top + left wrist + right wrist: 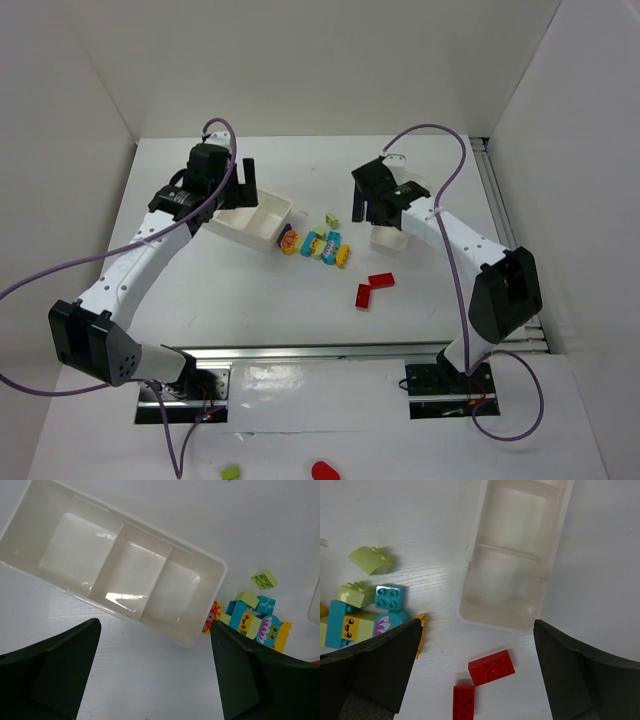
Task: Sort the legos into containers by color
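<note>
**Top view.** Wide tray (262, 222) sits under the left jaws. Narrow tray (388, 240) sits under the right jaws, partly hidden. Mixed legos (318, 244) lie on the table (250, 300) between the trays. Red bricks (375, 288) lie apart, nearer the right arm. Jaw opening cannot be told here.

**Left wrist.** Left jaws are spread wide and hold nothing. The tray's three compartments are bare, which the top view does not show.

**Right wrist.** Right jaws are spread wide and empty, and the narrow tray is bare. The red bricks lie just base-ward of the jaws. One brick's long axis runs along the gap. The other's crosses it, so it is judged the easier pinch.
</note>
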Robot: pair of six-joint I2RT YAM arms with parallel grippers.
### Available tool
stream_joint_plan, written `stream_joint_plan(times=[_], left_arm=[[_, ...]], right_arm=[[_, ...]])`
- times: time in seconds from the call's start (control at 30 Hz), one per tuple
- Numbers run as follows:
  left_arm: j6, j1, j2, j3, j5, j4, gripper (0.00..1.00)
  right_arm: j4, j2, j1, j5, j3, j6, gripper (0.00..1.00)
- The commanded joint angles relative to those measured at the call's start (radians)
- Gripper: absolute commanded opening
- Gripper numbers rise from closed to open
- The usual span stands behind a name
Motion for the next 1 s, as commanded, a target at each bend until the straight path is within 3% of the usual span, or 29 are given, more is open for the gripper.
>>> stream_joint_plan(times=[0.0,0.2,0.37,0.5,0.7,0.97], left_arm=[[-0.016,-0.014,0.011,0.067,0.03,-0.011,1.0],[-0.005,-0.014,0.02,0.076,-0.013,-0.022,1.0],[-0.016,-0.014,0.01,0.076,-0.018,-0.033,0.92],[-0.039,-0.014,-0.003,0.076,-0.046,-0.044,0.91],[-0.05,-0.014,-0.021,0.067,-0.036,-0.064,0.89],[-0.05,-0.005,-0.012,0.076,-0.035,-0.094,0.89]], right_arm=[[0.072,-0.048,0.033,0.015,-0.026,0.018,1.0],[0.112,-0.048,0.042,-0.019,-0.035,-0.017,1.0],[0.202,-0.058,0.104,-0.037,-0.044,-0.13,1.0],[0.238,0.035,0.144,-0.068,0.015,-0.218,1.0],[0.307,0.204,0.144,-0.206,0.12,-0.33,0.81],[0.33,0.38,0.092,-0.261,0.225,-0.348,0.78]])
